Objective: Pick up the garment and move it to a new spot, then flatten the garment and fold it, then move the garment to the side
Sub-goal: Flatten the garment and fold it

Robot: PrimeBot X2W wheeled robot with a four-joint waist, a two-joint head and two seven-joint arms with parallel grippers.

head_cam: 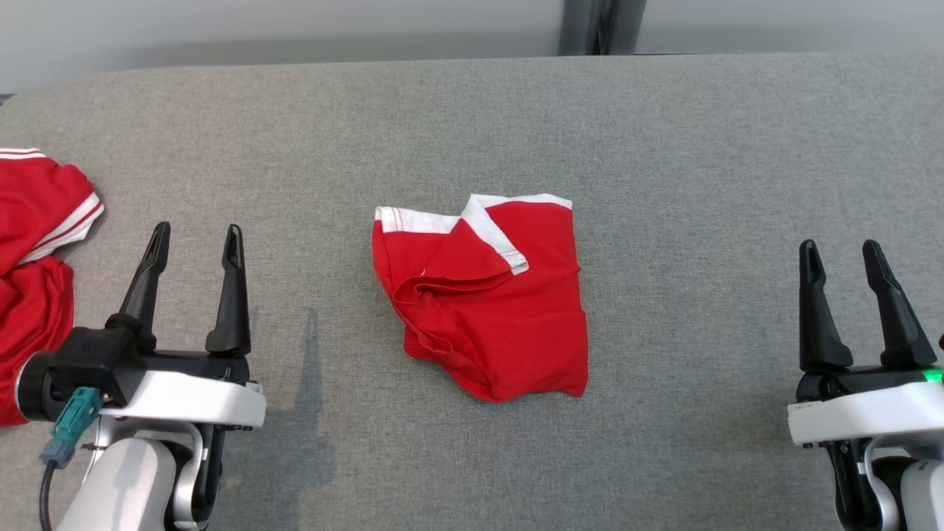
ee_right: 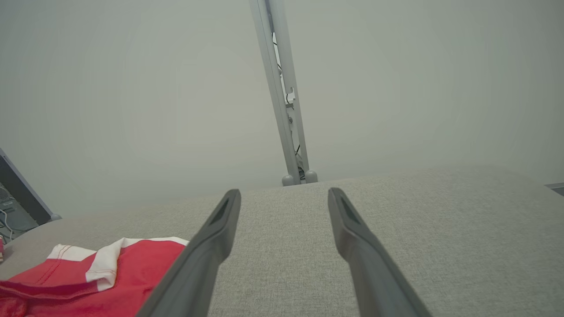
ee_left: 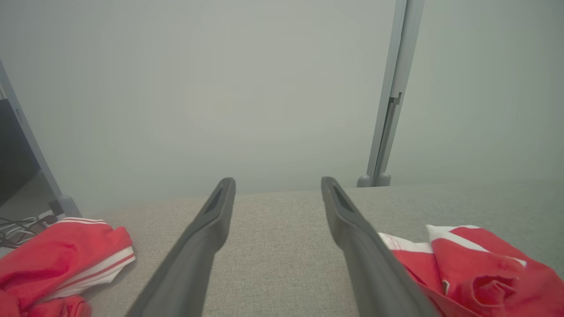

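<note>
Garment [head_cam: 483, 295] is seen crumpled at the middle of the table [head_cam: 664, 133], well apart from the left gripper [head_cam: 198, 231] and right gripper [head_cam: 839, 248], both spread and empty. The red pile [head_cam: 33, 243] beside the left gripper could be grabbed by mistake.

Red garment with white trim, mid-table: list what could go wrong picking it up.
The crumpled red garment with white trim lies in overlapping folds; a pinch may catch one layer only. The second red striped garment lies beside the open left gripper and could be snagged.
</note>
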